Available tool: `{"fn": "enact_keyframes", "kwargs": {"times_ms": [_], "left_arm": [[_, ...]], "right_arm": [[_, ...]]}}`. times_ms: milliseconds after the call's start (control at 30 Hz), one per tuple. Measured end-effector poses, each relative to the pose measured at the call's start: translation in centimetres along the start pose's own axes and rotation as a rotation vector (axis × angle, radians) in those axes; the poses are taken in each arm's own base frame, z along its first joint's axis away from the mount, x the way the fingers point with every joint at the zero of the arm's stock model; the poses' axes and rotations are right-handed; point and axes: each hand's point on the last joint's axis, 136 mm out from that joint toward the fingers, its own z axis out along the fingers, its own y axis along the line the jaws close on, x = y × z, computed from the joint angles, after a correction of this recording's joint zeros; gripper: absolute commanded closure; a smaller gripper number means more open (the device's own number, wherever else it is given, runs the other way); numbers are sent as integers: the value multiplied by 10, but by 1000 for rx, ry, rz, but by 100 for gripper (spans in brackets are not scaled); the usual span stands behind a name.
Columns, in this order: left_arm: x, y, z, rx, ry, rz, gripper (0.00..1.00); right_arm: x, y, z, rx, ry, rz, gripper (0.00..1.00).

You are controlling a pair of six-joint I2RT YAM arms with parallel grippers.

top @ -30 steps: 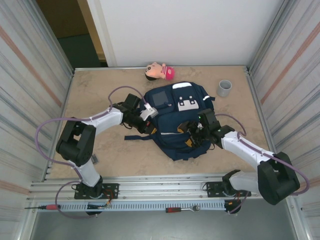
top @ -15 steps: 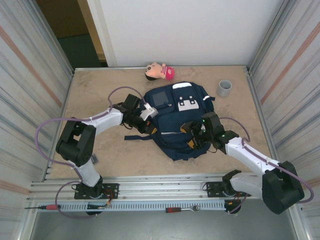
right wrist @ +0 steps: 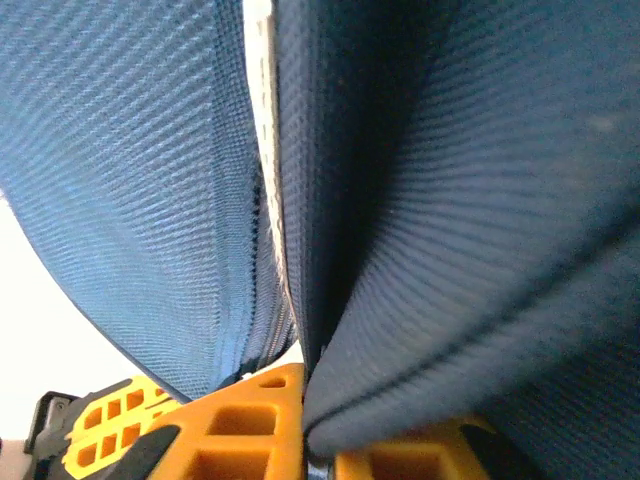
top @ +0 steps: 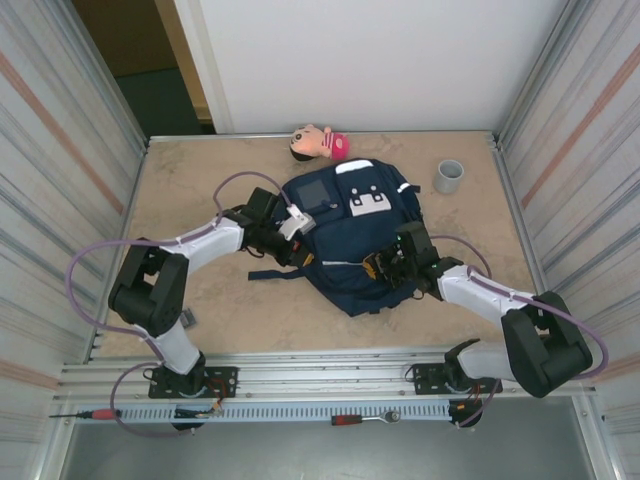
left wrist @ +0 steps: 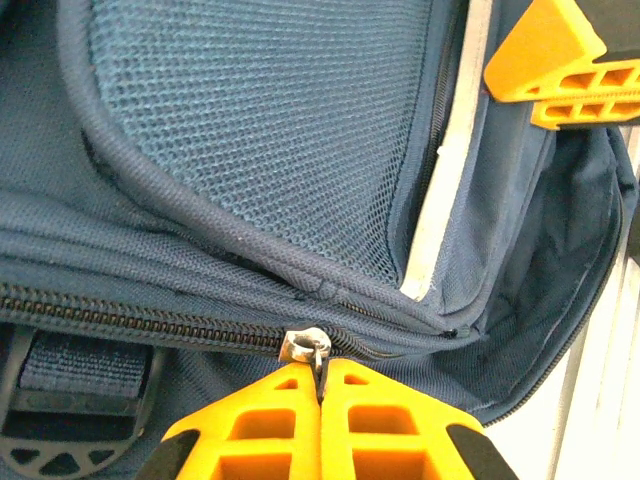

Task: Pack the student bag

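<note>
The student bag [top: 340, 235], a navy backpack with a white patch [top: 368, 203], lies flat mid-table. My left gripper [top: 303, 253] is at the bag's left edge. In the left wrist view this gripper [left wrist: 322, 372] is shut on the metal zipper pull [left wrist: 305, 345] of the bag's [left wrist: 250, 130] zip. My right gripper [top: 380, 267] sits on the bag's near right part. In the right wrist view it [right wrist: 318, 405] is shut on a fold of the bag's fabric [right wrist: 450, 250], which stands up between the orange fingers [right wrist: 250, 420].
A plush doll with a pink striped body lies by the back wall, just beyond the bag. A grey cup [top: 449, 176] stands at the back right. Metal walls close in both sides. A screwdriver [top: 85, 413] and a ratchet [top: 365, 419] lie on the near rail.
My right gripper has shut on the bag's fabric after standing open, and its arm has shifted left. The bag has slid a little toward the back. The left gripper stays shut.
</note>
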Motion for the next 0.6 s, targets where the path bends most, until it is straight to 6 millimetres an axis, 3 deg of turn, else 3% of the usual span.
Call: {"fn": "enact_keyframes", "kwargs": {"times_ms": [133, 433, 600], "left_arm": [[4, -3, 0, -17, 4, 14, 100], [10, -37, 17, 11, 48, 71, 100], [9, -59, 28, 45, 58, 88, 100]], "right_arm": [[-3, 14, -6, -46, -30, -17, 100], [-1, 75, -33, -202, -66, -85, 100], [1, 80, -35, -215, -68, -93, 100]]}}
